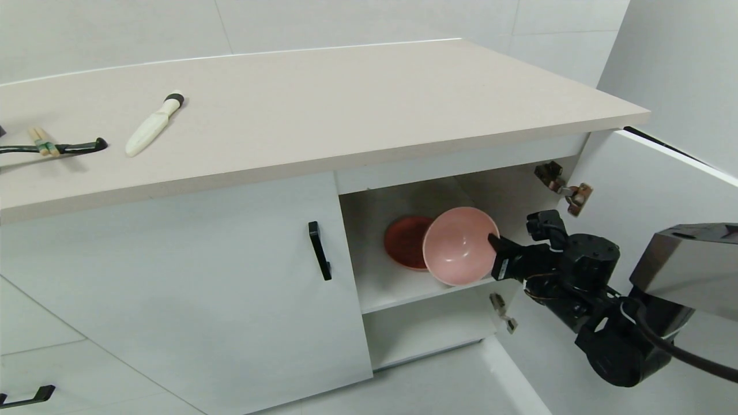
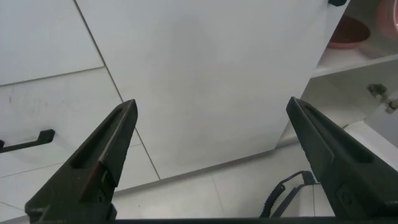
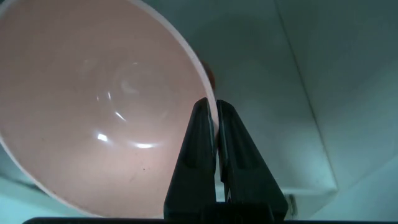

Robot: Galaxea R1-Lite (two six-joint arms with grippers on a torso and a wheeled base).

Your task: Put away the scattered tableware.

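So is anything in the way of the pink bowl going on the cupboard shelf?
Nothing visible blocks it. The cupboard door stands open, and the round pink bowl, pinched by the right gripper, hangs at the white shelf's front. A dark red plate lies farther back.

no readable text or labels anywhere

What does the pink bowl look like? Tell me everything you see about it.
The pink bowl is round, smooth and shiny, maybe plastic, and empty. It is tipped on its side, its open face turned out of the open cupboard, at the front of the upper shelf. The right gripper is shut on its rim. A red plate lies just behind it. Whether it rests on the shelf is unclear.
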